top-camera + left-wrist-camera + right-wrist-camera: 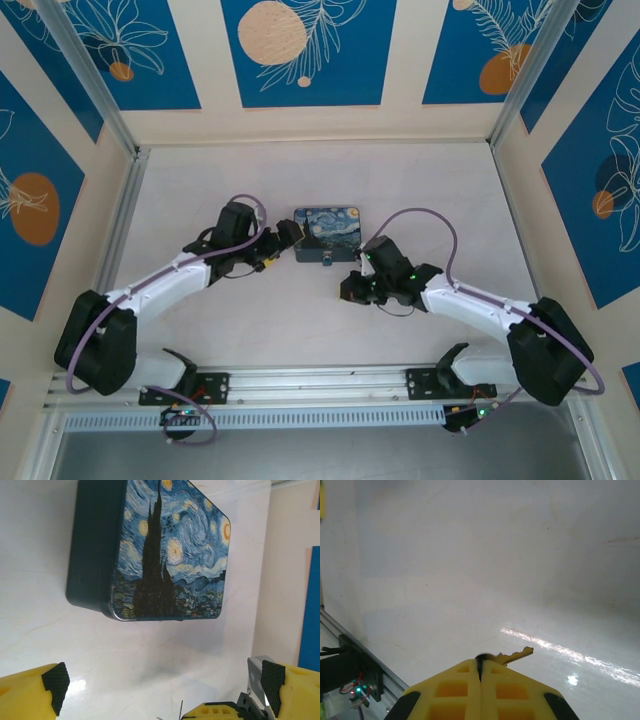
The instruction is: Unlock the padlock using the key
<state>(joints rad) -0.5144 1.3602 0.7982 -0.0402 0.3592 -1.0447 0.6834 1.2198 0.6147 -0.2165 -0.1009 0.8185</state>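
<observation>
The right gripper (480, 668) holds the key (514, 655) pinched, mid-bench. The left gripper (164, 681) stands wide beside the tin (170, 555). Next, likely: steady the padlock (328, 262) and align the key.

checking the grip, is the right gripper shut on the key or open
Shut on the key: the right gripper has its jaws pressed together, and the key's blade pokes out between them.

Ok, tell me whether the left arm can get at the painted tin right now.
Probably yes. The left gripper stands open and faces the tin, with bare table between them and nothing in the way.
</observation>
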